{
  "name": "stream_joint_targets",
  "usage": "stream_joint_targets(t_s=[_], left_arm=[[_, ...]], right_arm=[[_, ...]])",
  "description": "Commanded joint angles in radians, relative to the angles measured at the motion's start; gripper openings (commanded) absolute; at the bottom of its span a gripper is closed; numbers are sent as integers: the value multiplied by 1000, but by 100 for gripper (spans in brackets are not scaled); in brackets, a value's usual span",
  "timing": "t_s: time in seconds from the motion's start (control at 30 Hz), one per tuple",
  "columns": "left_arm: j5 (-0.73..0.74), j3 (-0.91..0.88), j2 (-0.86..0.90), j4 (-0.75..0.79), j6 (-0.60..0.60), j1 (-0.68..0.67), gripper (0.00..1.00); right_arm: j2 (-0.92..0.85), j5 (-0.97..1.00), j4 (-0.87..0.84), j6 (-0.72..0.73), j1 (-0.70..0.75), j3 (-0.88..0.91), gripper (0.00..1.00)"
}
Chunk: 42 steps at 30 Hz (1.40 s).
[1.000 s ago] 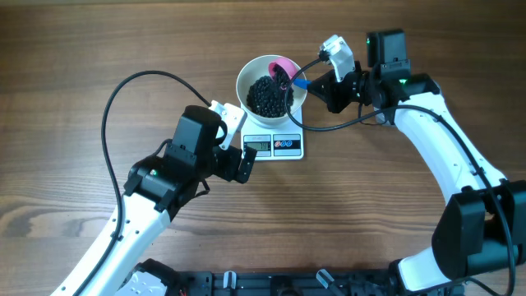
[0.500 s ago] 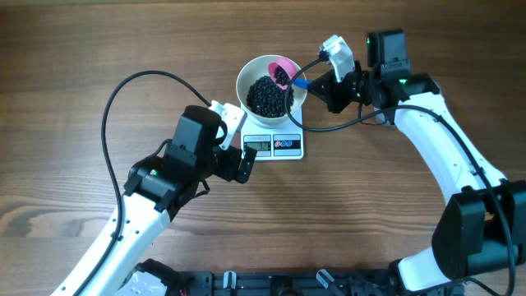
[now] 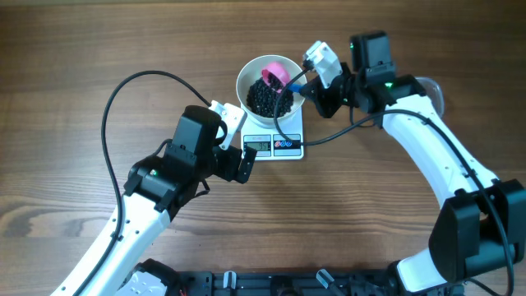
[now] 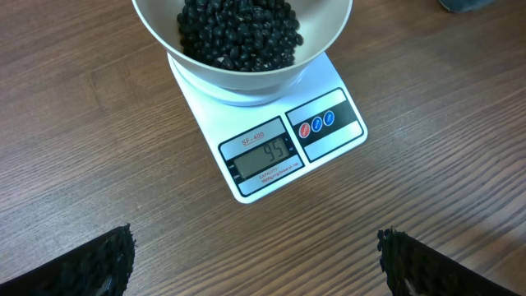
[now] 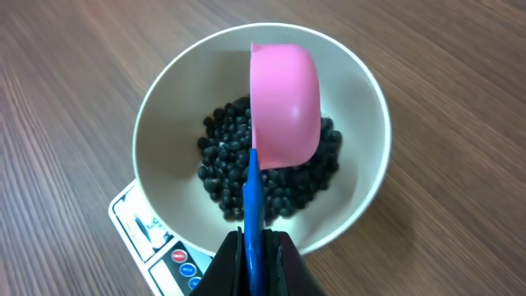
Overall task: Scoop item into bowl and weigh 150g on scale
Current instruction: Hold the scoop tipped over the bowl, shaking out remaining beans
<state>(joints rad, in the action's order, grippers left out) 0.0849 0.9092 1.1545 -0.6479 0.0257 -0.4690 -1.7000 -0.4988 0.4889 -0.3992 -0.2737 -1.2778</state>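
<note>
surface: wooden table (image 3: 66,49) | directly on it: white scale (image 3: 275,148)

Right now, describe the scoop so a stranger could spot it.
Find the white scale mid-table; a white bowl of black beans sits on it. Over the beans is the scoop: the only pink thing, its blue handle pinched in the right gripper.

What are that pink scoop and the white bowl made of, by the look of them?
The scoop looks like plastic: even pink, smooth with a dull sheen, thin blue handle. The bowl may be plastic or glazed ceramic: plain white, smooth, softly glossy; the look leaves it open.
</note>
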Motion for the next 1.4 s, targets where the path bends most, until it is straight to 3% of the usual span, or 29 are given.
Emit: stream_joint_targets(t_s=[0.0, 0.37, 0.57, 0.8, 1.07, 1.37], left_arm=[[15, 1, -10, 1, 19, 1, 100], [15, 1, -10, 1, 19, 1, 100], [15, 1, -10, 1, 19, 1, 100], [15, 1, -10, 1, 19, 1, 100], [15, 1, -10, 1, 19, 1, 100], [15, 1, -10, 1, 19, 1, 100]], right_arm=[[-10, 10, -4, -19, -21, -3, 4], [35, 125, 20, -19, -21, -4, 4], [66, 106, 6, 89, -21, -15, 4], [64, 110, 8, 2, -21, 2, 4], [77, 64, -64, 79, -21, -14, 4], [60, 64, 31, -19, -21, 6, 4]])
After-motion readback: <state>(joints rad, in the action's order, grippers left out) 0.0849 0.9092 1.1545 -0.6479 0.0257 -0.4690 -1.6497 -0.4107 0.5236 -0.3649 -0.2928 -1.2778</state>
